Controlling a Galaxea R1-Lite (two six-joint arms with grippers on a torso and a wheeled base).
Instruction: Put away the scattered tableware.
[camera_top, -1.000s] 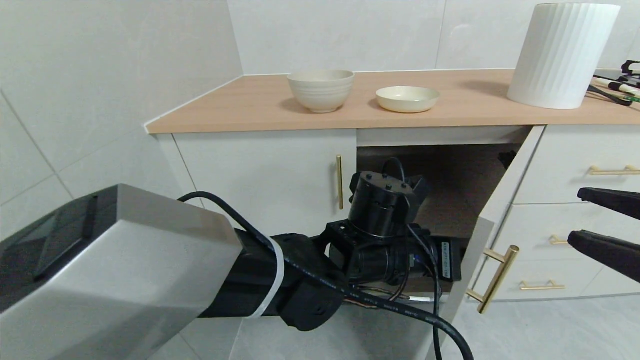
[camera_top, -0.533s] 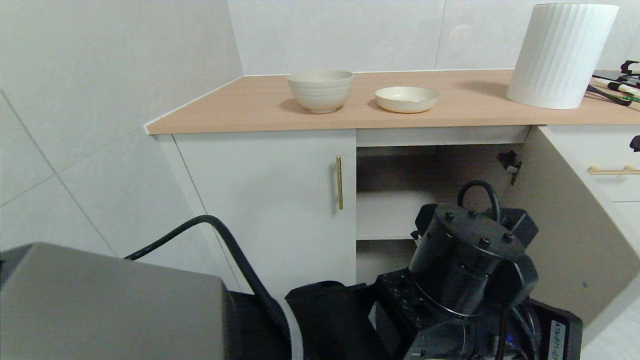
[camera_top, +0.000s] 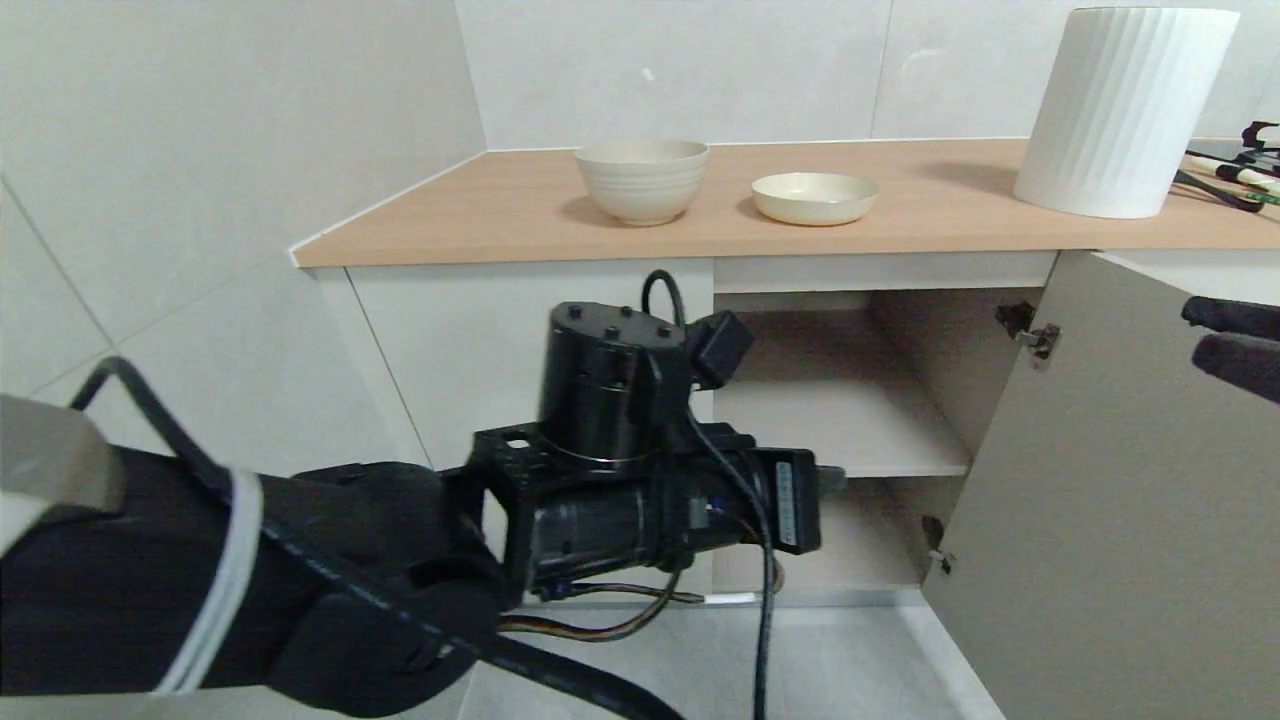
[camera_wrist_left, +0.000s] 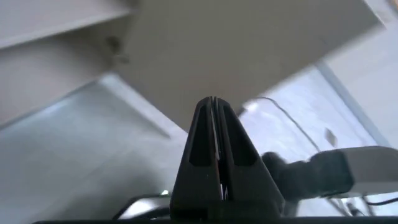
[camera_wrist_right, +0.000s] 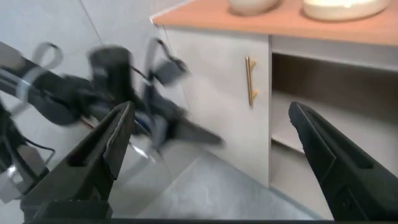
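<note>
I am in a kitchen. Pale wall tiles (camera_top: 250, 150) rise behind a wooden countertop (camera_top: 500, 215). White cabinets (camera_top: 520, 350) with a brass handle (camera_wrist_right: 250, 81) sit under it, and one cabinet door (camera_top: 1100, 500) stands open on a shelf (camera_top: 830, 430). A bowl (camera_top: 642, 180) and a shallow dish (camera_top: 815, 197) rest on top.

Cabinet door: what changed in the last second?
The cabinet door swung from ajar to wide open. The left arm swept right, then pulled back left, its left gripper shut and empty. The right gripper, open, sits higher. Bowl and shallow dish stayed put.
</note>
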